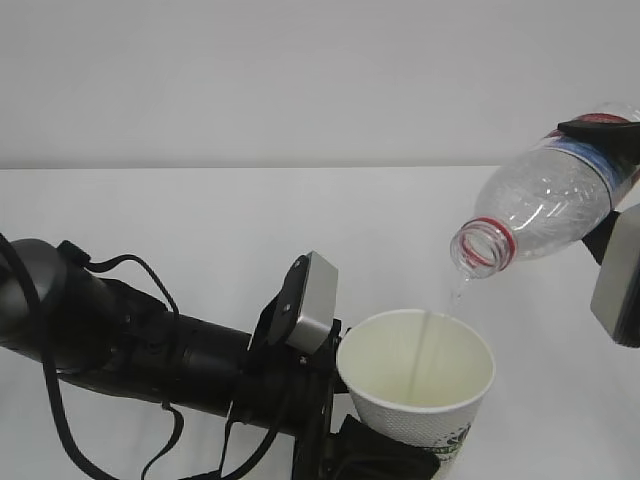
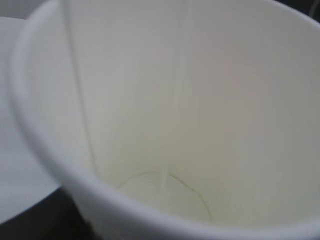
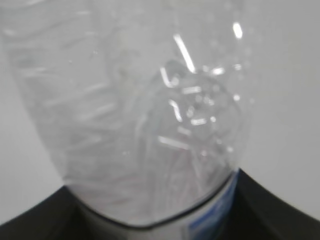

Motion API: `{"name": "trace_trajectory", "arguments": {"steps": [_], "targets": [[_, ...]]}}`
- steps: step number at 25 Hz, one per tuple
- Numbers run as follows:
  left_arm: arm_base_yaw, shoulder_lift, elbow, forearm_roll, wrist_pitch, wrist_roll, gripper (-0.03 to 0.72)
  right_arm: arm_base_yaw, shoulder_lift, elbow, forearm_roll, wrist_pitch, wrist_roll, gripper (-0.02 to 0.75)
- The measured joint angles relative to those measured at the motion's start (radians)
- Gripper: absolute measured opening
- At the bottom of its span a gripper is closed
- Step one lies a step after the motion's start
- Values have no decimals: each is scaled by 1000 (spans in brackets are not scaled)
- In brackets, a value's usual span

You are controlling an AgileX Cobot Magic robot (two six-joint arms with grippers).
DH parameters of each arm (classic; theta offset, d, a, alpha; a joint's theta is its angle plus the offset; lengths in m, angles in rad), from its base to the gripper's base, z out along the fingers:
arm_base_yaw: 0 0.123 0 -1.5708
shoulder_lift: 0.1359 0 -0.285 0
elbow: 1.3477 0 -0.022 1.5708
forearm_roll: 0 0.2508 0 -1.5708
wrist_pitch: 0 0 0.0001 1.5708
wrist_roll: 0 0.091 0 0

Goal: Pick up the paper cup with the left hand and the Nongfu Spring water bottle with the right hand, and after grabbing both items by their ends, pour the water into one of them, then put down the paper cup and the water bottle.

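Open white table (image 1: 200, 230) beyond; tilted water bottle (image 1: 545, 205) directly over the paper cup (image 1: 415, 375) mouth.

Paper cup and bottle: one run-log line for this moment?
phase: pouring | paper cup: upright, left-held | water bottle: tilted, right-held, mouth above cup | water: thin stream entering cup

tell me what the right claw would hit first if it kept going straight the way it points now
The right claw, shut on the tilted water bottle, points down-left. The bottle's mouth leads, so it would probably pass above the paper cup and hit nothing in view, though depth is unclear.
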Motion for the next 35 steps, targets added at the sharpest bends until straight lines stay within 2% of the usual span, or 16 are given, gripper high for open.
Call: {"name": "trace_trajectory", "arguments": {"steps": [35], "targets": [[0, 0, 0, 2, 0, 0, 515, 0, 0, 0, 15, 0, -17, 460]]}}
